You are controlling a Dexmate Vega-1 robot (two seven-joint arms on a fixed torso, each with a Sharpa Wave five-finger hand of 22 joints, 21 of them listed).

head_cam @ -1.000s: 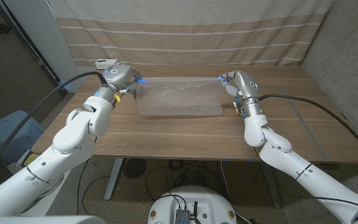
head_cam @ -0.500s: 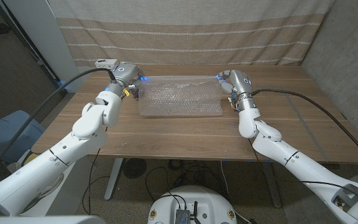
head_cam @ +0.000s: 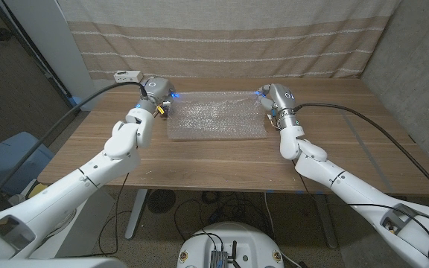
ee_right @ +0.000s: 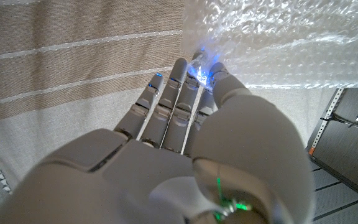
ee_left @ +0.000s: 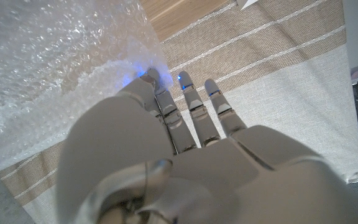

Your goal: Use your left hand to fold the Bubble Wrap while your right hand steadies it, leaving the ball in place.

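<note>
The bubble wrap (head_cam: 216, 119) is held up above the wooden tabletop (head_cam: 199, 160) by both hands, in the upper middle of the head picture. It is a clear, shiny sheet, wider than it is deep. It is not folded.

The left hand (head_cam: 155, 93) is at the sheet's far left corner, in the upper left part of the head picture. In the left wrist picture, the left hand (ee_left: 185, 155) has its fingers (ee_left: 194, 112) straight and close side by side. One fingertip touches the edge of the bubble wrap (ee_left: 55, 68), where a small blue light glows. The hand pinches the sheet.

The right hand (head_cam: 274, 98) is at the sheet's far right corner, in the upper right part of the head picture. In the right wrist picture, the right hand (ee_right: 191, 149) also has its fingers (ee_right: 176, 93) straight and close together. Its fingertips meet the edge of the bubble wrap (ee_right: 278, 37), with a blue glow there too. This hand grips it.

A striped cloth (head_cam: 222, 37) hangs behind the tabletop.
</note>
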